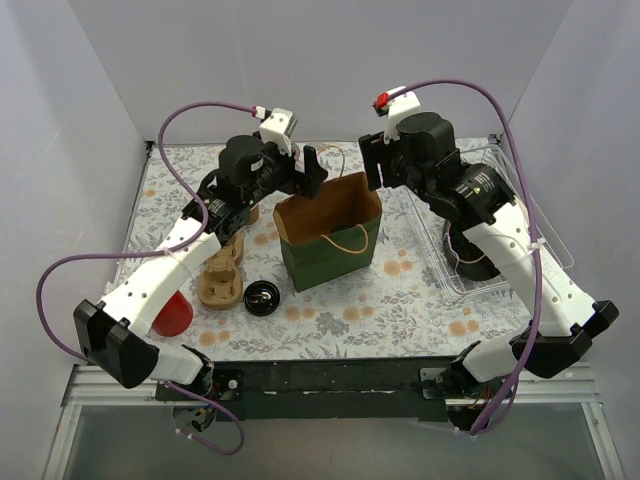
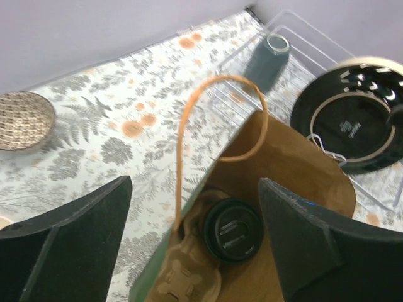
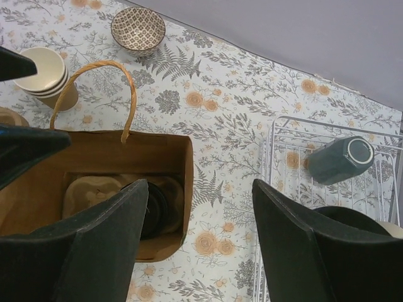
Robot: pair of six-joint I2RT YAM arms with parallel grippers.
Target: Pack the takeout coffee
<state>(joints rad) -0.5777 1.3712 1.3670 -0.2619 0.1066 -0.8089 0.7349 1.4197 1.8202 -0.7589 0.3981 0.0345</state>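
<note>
You have the takeout coffee sitting down inside the green paper bag, its black lid showing beside a moulded pulp cup carrier at the bag's bottom, so the packing looks close to done. Your left gripper hangs just above the bag's mouth with its jaws spread wide and nothing between them; your right gripper hovers over the bag's far-right corner, jaws also wide apart and empty. The main risk, as I judge it, is the twine handle arching up right beside your left fingers: lift away carelessly and you could snag it and tip the light bag, spilling the cup. The right arm pulling back could also clip the bag's rim or the wire rack to the bag's right, where a grey-blue mug lies. Left of the bag stand a spare black lid, more pulp carriers and a red cup; a patterned bowl sits behind it. The bag stands on a floral tablecloth, enclosed by plain pale walls
</note>
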